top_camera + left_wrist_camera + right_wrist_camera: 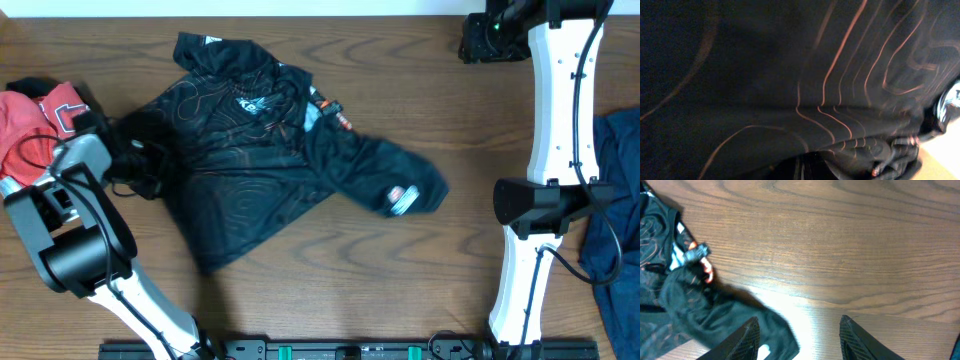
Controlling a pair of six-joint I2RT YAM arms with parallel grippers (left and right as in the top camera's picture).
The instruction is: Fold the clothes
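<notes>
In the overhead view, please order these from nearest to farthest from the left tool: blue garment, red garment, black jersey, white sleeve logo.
1. black jersey: its left edge meets the left tool.
2. red garment: upper left of the view, beside that arm.
3. white sleeve logo: right tip of the jersey.
4. blue garment: far right edge.

Soft even overhead light, glare on table (805, 312), left wrist view dark, jersey (790, 75) blurred close-up
</notes>
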